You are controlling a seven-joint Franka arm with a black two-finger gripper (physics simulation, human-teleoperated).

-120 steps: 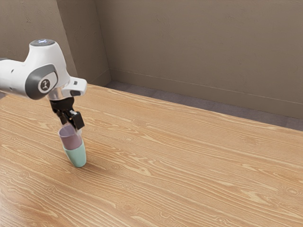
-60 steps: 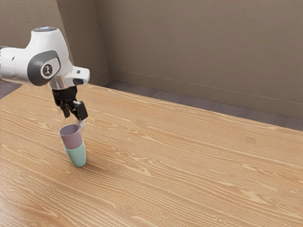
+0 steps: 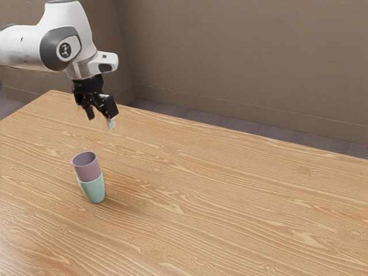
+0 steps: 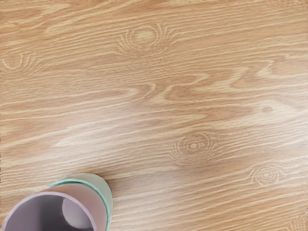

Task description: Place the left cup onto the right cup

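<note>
step: withdraw | purple cup (image 3: 84, 163) in green cup (image 3: 93, 188) | gripper (image 3: 101, 119) above green cup, fingers apart, empty | tip: rise straight, no bump

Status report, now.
Gripper open, empty, raised above the cups. Purple cup nested in green cup, stack upright. Nothing else near them on the table.
</note>
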